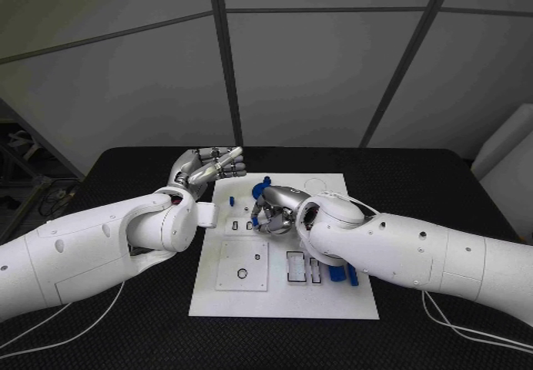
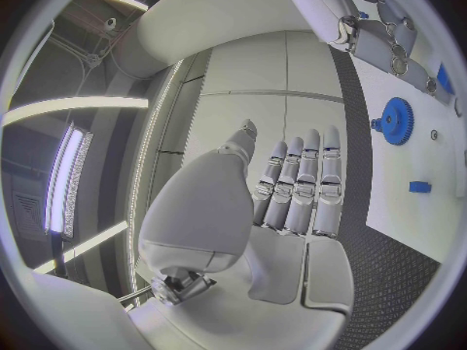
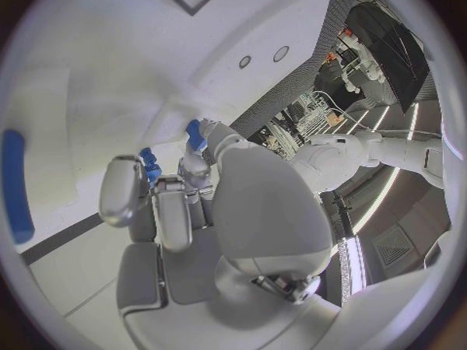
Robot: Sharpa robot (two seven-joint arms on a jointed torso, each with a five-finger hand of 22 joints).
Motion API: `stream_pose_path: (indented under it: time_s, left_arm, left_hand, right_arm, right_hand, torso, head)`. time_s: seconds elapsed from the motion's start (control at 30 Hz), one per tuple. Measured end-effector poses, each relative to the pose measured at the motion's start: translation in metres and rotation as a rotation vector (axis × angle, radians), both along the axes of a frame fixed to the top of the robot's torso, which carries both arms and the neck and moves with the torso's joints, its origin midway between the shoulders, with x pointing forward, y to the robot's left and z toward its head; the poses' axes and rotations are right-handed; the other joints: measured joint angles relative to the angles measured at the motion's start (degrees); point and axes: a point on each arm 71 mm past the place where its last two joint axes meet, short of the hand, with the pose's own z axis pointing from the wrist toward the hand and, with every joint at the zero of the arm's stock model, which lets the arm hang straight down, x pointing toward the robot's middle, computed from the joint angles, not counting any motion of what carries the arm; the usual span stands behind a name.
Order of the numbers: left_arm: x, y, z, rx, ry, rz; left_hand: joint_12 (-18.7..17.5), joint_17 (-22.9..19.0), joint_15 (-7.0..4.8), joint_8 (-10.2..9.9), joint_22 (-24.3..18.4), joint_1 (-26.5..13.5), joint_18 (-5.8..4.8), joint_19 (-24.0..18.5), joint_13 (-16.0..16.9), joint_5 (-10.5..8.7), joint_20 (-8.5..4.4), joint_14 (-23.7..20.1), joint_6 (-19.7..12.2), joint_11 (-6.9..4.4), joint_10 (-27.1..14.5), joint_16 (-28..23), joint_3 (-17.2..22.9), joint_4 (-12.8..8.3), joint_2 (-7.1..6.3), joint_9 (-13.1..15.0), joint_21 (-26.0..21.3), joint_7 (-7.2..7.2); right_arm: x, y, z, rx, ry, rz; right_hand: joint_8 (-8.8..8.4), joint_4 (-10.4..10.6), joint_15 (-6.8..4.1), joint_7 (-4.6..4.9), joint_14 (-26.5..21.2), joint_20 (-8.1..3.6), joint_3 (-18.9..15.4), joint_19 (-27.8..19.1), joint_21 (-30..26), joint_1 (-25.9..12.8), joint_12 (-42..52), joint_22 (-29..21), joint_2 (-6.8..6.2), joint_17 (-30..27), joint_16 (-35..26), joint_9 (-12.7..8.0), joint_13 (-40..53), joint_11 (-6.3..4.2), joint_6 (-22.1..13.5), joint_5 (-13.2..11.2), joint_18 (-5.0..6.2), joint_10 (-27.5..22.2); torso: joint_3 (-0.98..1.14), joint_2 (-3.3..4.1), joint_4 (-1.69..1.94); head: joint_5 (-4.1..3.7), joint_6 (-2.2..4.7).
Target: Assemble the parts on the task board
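The white task board (image 1: 283, 297) lies in the middle of the black table. My right hand (image 1: 278, 210) hovers low over the board's middle, its fingers curled around a small blue part (image 1: 258, 220); that blue part (image 3: 194, 134) shows at the fingertips (image 3: 182, 171) in the right wrist view. A blue gear (image 1: 263, 185) stands on the board just beyond that hand, and the gear (image 2: 396, 120) appears again in the left wrist view. My left hand (image 1: 209, 168) is raised at the board's far left corner, fingers (image 2: 302, 187) straight and side by side, holding nothing.
A small blue peg (image 1: 231, 201) stands near the board's left edge. Two longer blue parts (image 1: 344, 274) lie beside rectangular slots (image 1: 296, 267) on the near right. A square plate with a ring hole (image 1: 243, 266) sits on the near left. Black table (image 1: 433, 185) surrounds the board.
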Motion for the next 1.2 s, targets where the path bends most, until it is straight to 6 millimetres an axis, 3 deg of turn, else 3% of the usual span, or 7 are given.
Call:
stream_pose_path:
  time_s: [0.5, 1.2]
  left_arm:
    - [0.0002, -0.0002, -0.0001, 0.000, 0.001, -0.001]
    - [0.0005, 0.0000, -0.0003, 0.000, 0.001, 0.000]
  left_hand:
    - [0.0, 0.0, 0.00, 0.0, 0.0, 0.0, 0.00, 0.0, 0.0, 0.00, 0.00, 0.0, 0.0, 0.00, 0.0, -0.2, 0.0, 0.0, 0.00, 0.0, 0.0, 0.00]
    - [0.0, 0.0, 0.00, 0.0, 0.0, 0.0, 0.00, 0.0, 0.0, 0.00, 0.00, 0.0, 0.0, 0.00, 0.0, -0.3, 0.0, 0.0, 0.00, 0.0, 0.0, 0.00]
  right_arm:
    - [-0.0001, -0.0003, -0.0029, -0.019, 0.007, 0.004]
    - [-0.0008, 0.0017, -0.0029, -0.027, 0.006, 0.010]
  right_hand:
    - [-0.94, -0.3, 0.35, 1.19, 0.1, 0.21, 0.3, -0.2, 0.0, -1.0, -1.0, -0.4, -0.96, 0.0, 0.0, -0.6, -1.2, 0.81, -2.7, -0.2, 0.00, -1.2]
    - [-1.56, -0.1, 0.75, 1.54, 0.1, 0.41, 0.5, -0.4, -0.2, -1.9, -1.9, -0.6, -1.87, 0.0, 0.0, -0.7, -2.1, 1.32, -4.2, -0.5, 0.00, -2.6]
  torso:
    - [0.02, -0.02, 0.01]
    - [0.02, -0.02, 0.00]
  head:
    - [0.03, 0.01]
    - [-0.02, -0.05]
